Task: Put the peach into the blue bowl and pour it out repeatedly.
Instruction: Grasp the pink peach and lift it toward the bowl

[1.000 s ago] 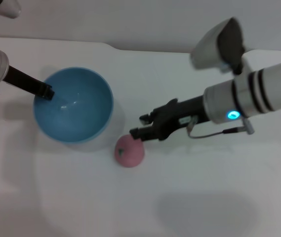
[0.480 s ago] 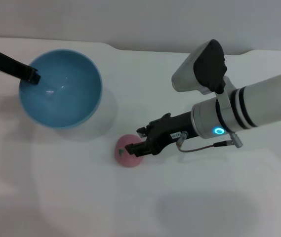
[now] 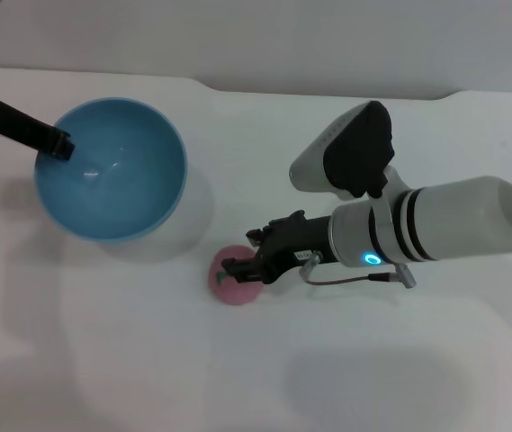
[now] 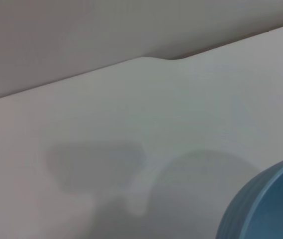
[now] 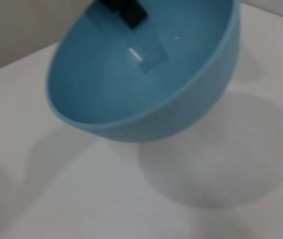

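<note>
- Nearest the robot on the white table point(image 3: 264, 378), the peach point(image 3: 230, 286) lies on bare surface, near the blue bowl point(image 3: 112, 168) but apart from it, toward the robot's right and closer in.
- Over the peach, the right gripper point(image 3: 240, 271) has one dark finger over the fruit's middle, the other out past its far edge. They are not yet around it.
- By its looks the peach is a small, matte, light toy. I judge it stiff enough to bear a firm pinch and not slippery, though a round body can roll or squirt out if pinched above its middle. The best hold is across its widest part, fingers on opposite sides and low enough to sit past the bulge.
- Farther off on the robot's left, the bowl is carried off the table and tipped; the right wrist view shows its underside clear of the surface, with its shadow below.
- At the bowl's far-left rim, the left gripper point(image 3: 56, 144) is clamped on the wall, one dark finger showing inside against the glossy blue.
- Glossy plastic held at one rim point may swivel, I reckon; the peach should be let go low over the hollow, which shows nothing inside.
</note>
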Available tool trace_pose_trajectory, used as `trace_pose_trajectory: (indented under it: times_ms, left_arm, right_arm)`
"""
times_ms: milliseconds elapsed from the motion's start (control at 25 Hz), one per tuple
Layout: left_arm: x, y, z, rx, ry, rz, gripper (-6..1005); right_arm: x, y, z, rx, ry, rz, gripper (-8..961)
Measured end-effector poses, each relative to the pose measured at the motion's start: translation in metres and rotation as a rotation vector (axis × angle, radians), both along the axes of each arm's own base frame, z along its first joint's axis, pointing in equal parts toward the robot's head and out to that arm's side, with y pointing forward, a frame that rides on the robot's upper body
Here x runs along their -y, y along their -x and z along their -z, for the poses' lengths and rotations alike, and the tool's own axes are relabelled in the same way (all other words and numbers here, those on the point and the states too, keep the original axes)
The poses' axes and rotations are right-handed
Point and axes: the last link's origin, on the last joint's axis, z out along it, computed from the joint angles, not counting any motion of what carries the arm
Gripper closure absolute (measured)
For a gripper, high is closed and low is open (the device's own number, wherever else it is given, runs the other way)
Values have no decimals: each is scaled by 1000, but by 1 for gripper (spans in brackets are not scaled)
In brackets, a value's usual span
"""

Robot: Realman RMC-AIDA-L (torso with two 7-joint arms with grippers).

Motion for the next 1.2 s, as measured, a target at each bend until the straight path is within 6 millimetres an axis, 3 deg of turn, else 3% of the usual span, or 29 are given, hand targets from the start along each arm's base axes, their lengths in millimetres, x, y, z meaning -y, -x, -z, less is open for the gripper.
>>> trace_pose_trajectory:
  times_ms: [720,1080,1200]
  left_arm:
    - [-2,-6,4,-6,16,17,1000]
    - [-1,-8,11,-1,32,27,1000]
    - [-1,-9,12,-2,38,29,1000]
  right_arm:
    - [8,-16,3,-53,1,151,353]
    - [14,-18,5,-42,26,112,356]
    - [17,-16,6,-46,46,101,452]
